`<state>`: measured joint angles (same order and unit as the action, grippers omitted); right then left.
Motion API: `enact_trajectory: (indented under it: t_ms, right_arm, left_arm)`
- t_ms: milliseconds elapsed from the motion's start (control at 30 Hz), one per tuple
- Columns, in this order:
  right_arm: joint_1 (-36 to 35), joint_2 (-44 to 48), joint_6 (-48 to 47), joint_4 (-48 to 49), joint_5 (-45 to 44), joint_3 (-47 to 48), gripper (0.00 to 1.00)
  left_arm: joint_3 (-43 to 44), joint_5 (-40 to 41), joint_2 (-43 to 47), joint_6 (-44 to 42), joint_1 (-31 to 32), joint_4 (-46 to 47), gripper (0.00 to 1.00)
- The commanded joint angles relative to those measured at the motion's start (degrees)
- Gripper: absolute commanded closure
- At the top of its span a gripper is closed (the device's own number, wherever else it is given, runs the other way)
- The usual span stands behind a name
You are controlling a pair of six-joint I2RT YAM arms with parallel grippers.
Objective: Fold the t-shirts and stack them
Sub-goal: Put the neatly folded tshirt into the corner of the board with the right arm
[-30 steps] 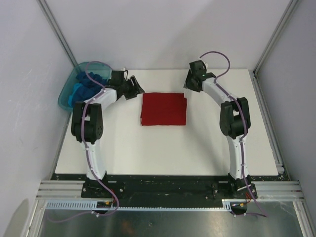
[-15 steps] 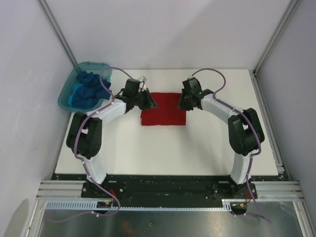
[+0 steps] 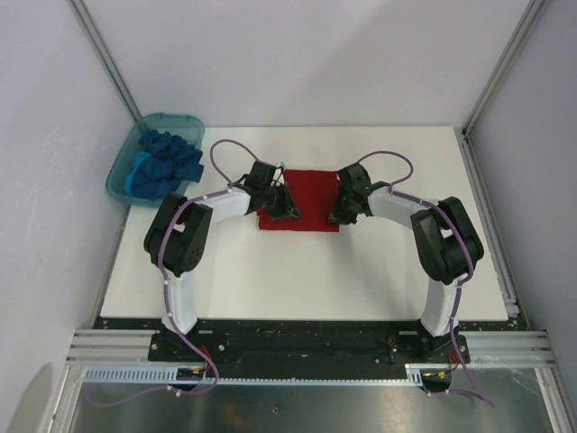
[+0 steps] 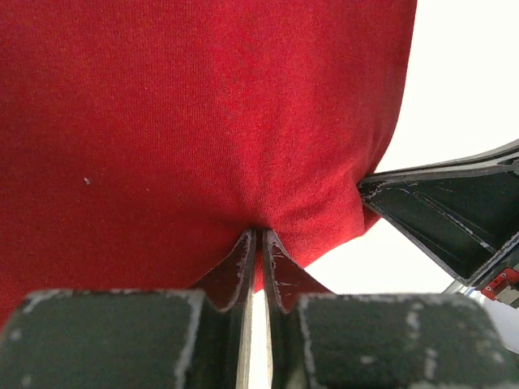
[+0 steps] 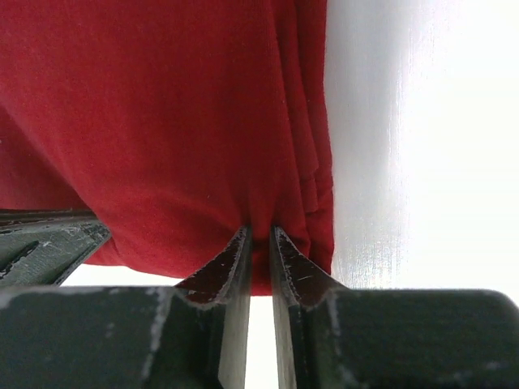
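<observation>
The matte white table (image 3: 297, 280) carries the red t-shirt (image 3: 306, 191), folded to a flat rectangle at its middle. The left gripper (image 4: 258, 233) meets the shirt's near edge about midway and the right gripper (image 5: 259, 231) its near right corner. Only the wrist views show the grip. The left jaws are pressed almost together, pinching a pucker of fine knit at the cloth's edge. The right jaws nip the edge the same way, beside stacked fold layers. Farther off, by the table's far left corner, crumpled blue t-shirts (image 3: 162, 162) fill a translucent teal tub (image 3: 119, 176), seen from above alone.
</observation>
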<state>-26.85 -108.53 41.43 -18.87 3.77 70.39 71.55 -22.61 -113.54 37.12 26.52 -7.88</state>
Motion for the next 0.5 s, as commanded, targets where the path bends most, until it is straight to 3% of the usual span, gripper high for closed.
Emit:
enact_trajectory:
  t_ms: [0,233,467]
  right_arm:
    - [0.9,4.1,0.0,1.9,-0.7,-0.2,0.79]
    - [6.1,5.7,-3.7,8.3,-0.6,0.3,0.46]
    - [8.8,-1.4,-7.1,13.4,0.6,3.2,0.44]
  left_arm:
    - [-1.5,1.7,-0.1,0.6,0.6,1.3,0.89]
    - [-1.3,1.6,3.3,0.2,0.5,0.8,0.82]
    - [0.5,0.1,8.6,0.3,0.1,-0.9,0.72]
